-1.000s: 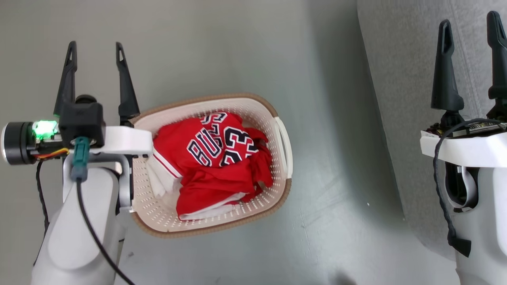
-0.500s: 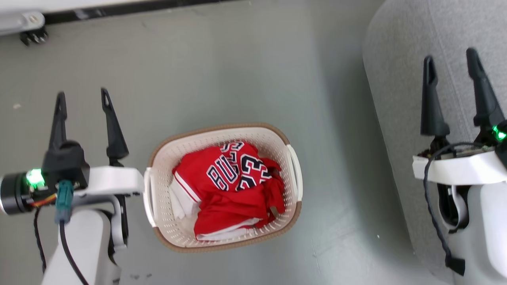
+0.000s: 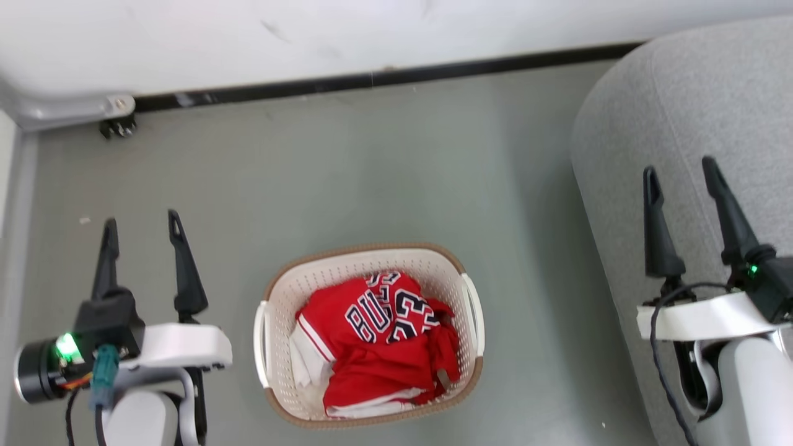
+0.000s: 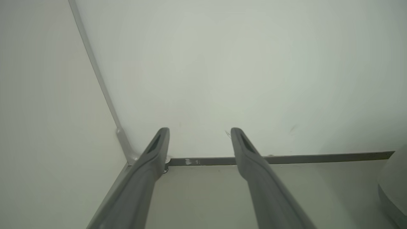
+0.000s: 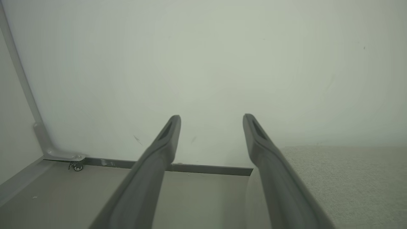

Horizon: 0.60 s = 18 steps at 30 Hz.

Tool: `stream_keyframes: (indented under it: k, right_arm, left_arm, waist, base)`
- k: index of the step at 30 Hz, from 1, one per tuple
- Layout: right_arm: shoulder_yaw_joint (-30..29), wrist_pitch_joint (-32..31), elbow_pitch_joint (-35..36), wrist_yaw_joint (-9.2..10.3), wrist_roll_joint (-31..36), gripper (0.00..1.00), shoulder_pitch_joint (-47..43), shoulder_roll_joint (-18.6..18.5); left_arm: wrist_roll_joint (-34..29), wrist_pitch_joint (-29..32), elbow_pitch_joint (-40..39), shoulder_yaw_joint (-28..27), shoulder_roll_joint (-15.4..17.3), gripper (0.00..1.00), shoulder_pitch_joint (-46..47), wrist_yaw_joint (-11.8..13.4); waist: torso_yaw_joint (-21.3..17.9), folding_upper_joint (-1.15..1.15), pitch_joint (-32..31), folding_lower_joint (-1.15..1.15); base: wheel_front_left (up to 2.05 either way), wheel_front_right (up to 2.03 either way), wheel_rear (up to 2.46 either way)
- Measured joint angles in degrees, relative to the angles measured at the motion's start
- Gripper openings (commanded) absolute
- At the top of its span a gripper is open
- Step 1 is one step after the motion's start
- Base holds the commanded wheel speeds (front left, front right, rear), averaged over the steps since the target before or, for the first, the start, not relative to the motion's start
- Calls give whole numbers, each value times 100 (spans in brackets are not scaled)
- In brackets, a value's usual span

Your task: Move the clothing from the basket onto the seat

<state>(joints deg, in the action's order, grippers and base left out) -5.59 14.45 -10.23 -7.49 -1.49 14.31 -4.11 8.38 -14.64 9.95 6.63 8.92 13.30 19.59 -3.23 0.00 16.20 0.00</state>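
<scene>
The red clothing (image 3: 378, 337), a crumpled jersey with white trim and the number 23, lies inside the cream basket (image 3: 279, 316) on the grey floor at the head view's lower middle. To the basket's left my left gripper (image 3: 142, 226) stands open and empty, fingers pointing at the wall; its fingers (image 4: 152, 156) spread wide in the left wrist view. My right gripper (image 3: 678, 173) is open and empty above the light-grey seat (image 3: 681, 93) at the right. In the right wrist view my right gripper (image 5: 211, 119) faces the wall, with the seat (image 5: 349, 178) at lower right.
A white wall (image 3: 310, 37) with a dark baseboard (image 3: 384, 77) runs across the far side. A metal frame foot with a small caster (image 3: 118, 124) sits at the far left. Bare grey floor (image 3: 372, 173) lies between basket, wall and seat.
The head camera has tilted up, so the whole picture slid down and the wall and baseboard came into view. Basket and clothing lie as before. Both grippers stayed open.
</scene>
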Motion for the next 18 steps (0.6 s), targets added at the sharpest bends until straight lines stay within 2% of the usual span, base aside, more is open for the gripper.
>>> stream_keyframes:
  k: [18]
  right_arm:
    - [-45,-27,-241,0,136,100,-886,55]
  left_arm:
    - [59,1,-36,12,-7,100,-985,-153]
  waist:
    - [179,0,-1038,0]
  base:
    - [0,0,0]
